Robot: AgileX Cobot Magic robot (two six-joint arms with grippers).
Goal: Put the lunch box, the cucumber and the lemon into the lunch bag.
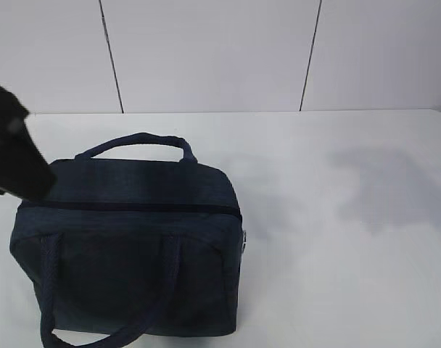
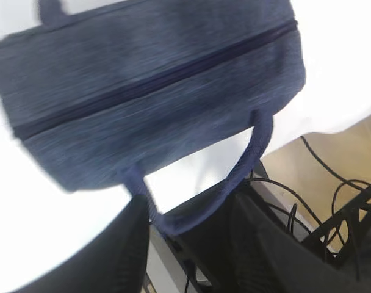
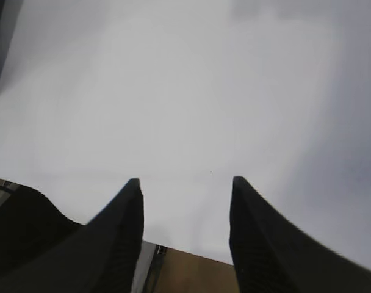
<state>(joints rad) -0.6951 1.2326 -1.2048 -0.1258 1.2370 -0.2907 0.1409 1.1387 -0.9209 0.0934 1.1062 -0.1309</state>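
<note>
Lunch bag (image 1: 133,246) sits zipped on the white table (image 1: 336,217), cables (image 2: 332,195) below.

Lunch bag (image 1: 133,246) navy woven cloth, matt w/ rough weave; table (image 1: 351,217) smooth white, slight sheen.

l arm (image 1: 14,148): dark bulk at far left of ext. view, raised, only part in frame; claw itself seen there. l claw (image 2: 188,244): wrist view shows two black fingers (image 2: 127,256) at bottom of frame, parted w/ clear gap, nothing between them, pointing down. view blurry. r claw (image 3: 185,213): two black fingers (image 3: 121,235) low in wrist view, parted abt same width, gap empty, tips off the surface (image 3: 191,91). r arm not in ext. view.
</note>
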